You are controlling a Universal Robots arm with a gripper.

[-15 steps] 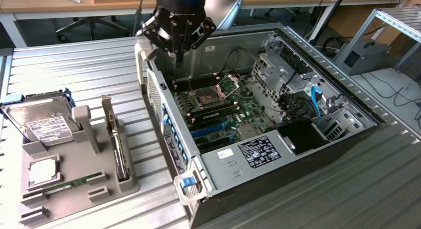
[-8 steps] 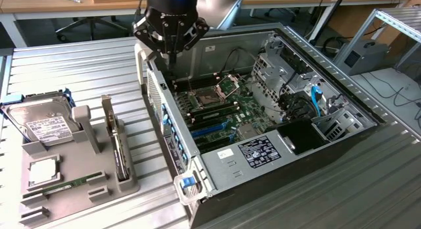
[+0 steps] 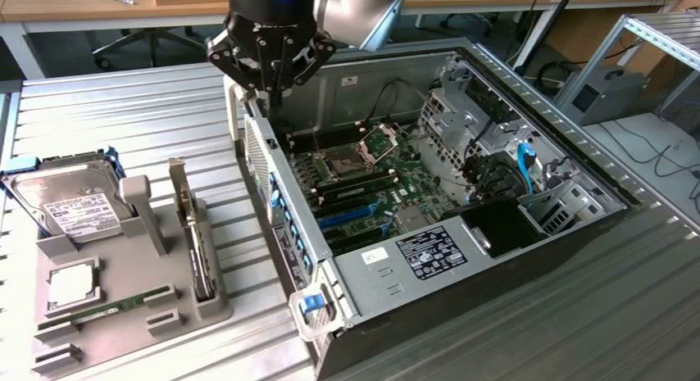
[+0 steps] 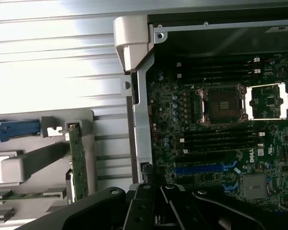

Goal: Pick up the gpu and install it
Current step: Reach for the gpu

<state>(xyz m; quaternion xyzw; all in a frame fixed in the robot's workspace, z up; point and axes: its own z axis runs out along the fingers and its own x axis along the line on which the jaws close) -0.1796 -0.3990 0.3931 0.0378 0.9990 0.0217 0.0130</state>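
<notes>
The gpu (image 3: 197, 258) stands on edge in a slot of the grey parts holder (image 3: 131, 332), its silver end bracket (image 3: 177, 184) pointing up. From the wrist it is a thin green strip (image 4: 78, 163); the fan side is hidden. My gripper (image 3: 274, 91) hangs over the back left corner of the open computer case (image 3: 438, 258), well above and beyond the gpu. Its black fingers (image 4: 149, 206) converge to a point, shut with nothing between them. Inside the case lies the motherboard (image 4: 182, 143) with a blue card slot (image 4: 201, 168).
On the holder sit a silver hard drive (image 3: 71, 205), a processor chip (image 3: 75, 287) and a narrow memory stick (image 3: 110, 311). The case wall (image 3: 274, 209) rises between the holder and the motherboard. Drive cages and cables (image 3: 514, 168) crowd the case's far side.
</notes>
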